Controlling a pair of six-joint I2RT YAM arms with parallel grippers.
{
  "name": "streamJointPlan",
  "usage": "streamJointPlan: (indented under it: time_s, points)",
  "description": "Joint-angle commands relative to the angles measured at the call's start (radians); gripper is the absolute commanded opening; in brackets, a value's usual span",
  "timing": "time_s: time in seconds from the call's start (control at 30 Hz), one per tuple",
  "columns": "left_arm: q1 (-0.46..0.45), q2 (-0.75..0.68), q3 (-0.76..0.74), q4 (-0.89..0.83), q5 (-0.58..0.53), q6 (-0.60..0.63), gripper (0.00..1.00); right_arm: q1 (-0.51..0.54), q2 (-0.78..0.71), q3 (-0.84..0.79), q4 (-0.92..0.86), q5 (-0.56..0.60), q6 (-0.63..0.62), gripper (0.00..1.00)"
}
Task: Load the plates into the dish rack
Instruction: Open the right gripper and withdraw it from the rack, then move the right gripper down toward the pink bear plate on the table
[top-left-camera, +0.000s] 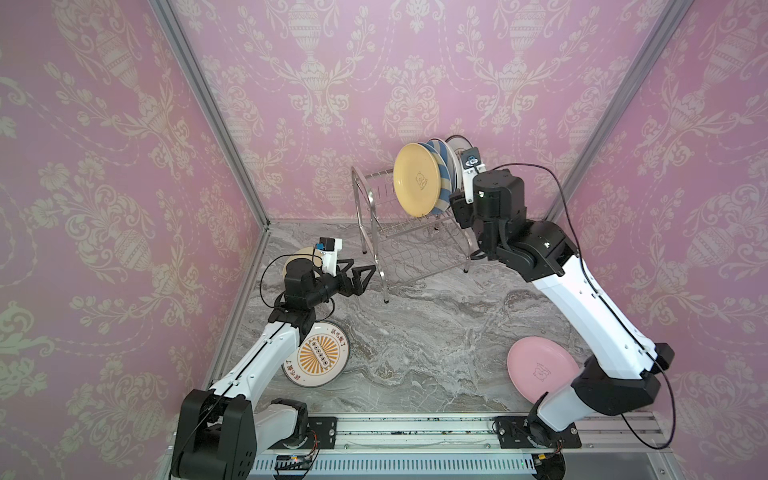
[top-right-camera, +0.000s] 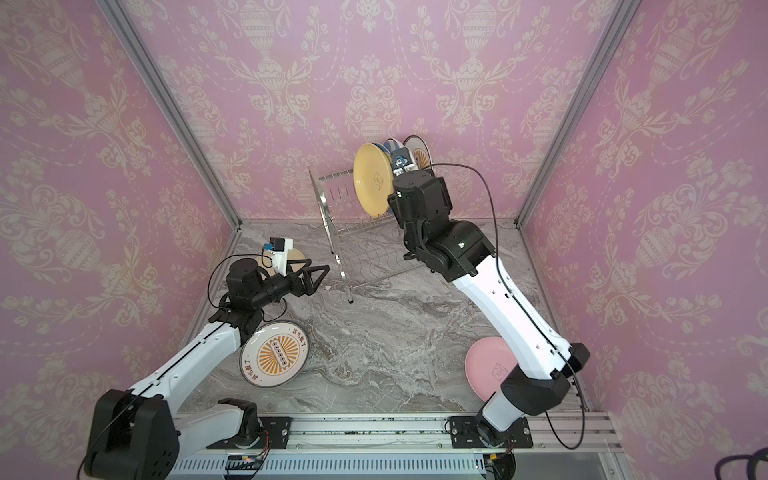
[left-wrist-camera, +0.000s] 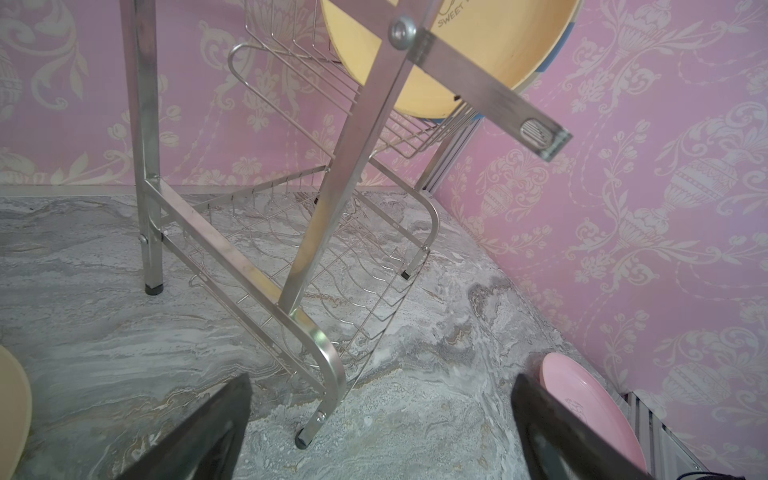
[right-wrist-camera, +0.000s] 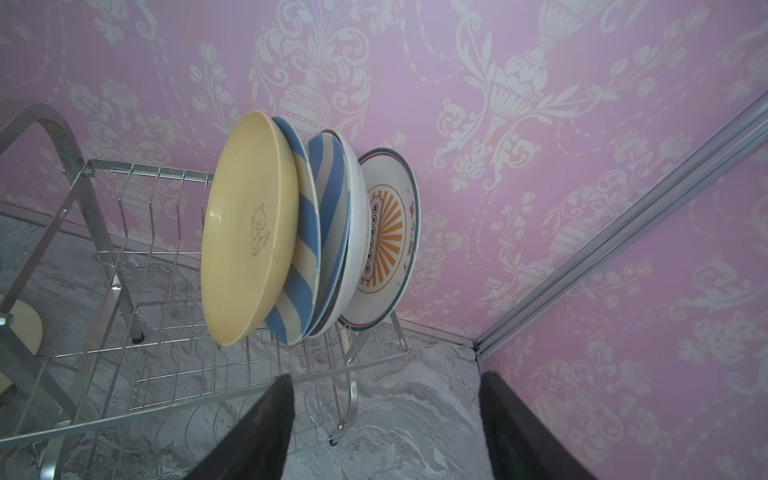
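Right gripper (right-wrist-camera: 386, 380) spread, empty; I'd back straight off the sunburst plate (top-left-camera: 417, 178), upper centre of a top view. Left gripper (left-wrist-camera: 382, 380) likewise spread.

cream plate (top-left-camera: 298, 252) mostly behind left arm (top-left-camera: 266, 353)

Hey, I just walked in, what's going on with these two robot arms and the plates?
Two arms are loading plates into the dish rack. Its upper tier holds a yellow plate, two blue-striped plates and a sunburst plate, standing on edge. The right pincer is open and empty close to them. The left pincer, also open and empty, hovers near the rack's leg. A second sunburst plate, a pink plate and a cream plate lie on the table.
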Motion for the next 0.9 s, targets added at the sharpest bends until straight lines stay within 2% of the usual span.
streamJointPlan:
  time_s: [0.0, 0.1, 0.2, 0.33, 0.43, 0.6, 0.7, 0.87]
  points:
    - [-0.001, -0.025, 0.03, -0.066, -0.049, 0.035, 0.99, -0.083, -0.198, -0.224, -0.044, -0.121, 0.248, 0.73]
    - [-0.012, -0.018, 0.031, -0.062, -0.053, 0.009, 0.99, -0.176, -0.346, -0.394, -0.081, -0.145, 0.337, 0.75]
    - [-0.047, -0.003, 0.024, -0.072, -0.052, -0.003, 0.99, -0.286, -0.447, -0.542, -0.142, -0.226, 0.43, 0.79]
    - [-0.16, -0.008, 0.023, -0.174, -0.11, 0.056, 0.99, -0.42, -0.542, -0.744, -0.205, -0.349, 0.539, 0.84]
    - [-0.228, 0.003, 0.003, -0.184, -0.117, 0.026, 0.99, -0.489, -0.567, -0.884, -0.263, -0.424, 0.618, 0.84]
    - [-0.307, 0.026, -0.06, -0.132, -0.132, -0.05, 0.99, -0.502, -0.618, -1.039, -0.301, -0.515, 0.744, 0.84]
    - [-0.342, 0.035, -0.091, -0.101, -0.139, -0.076, 0.99, -0.503, -0.652, -1.135, -0.291, -0.617, 0.811, 0.84]
    - [-0.359, 0.048, -0.107, -0.088, -0.133, -0.09, 0.99, -0.501, -0.702, -1.288, -0.254, -0.744, 0.896, 0.82]
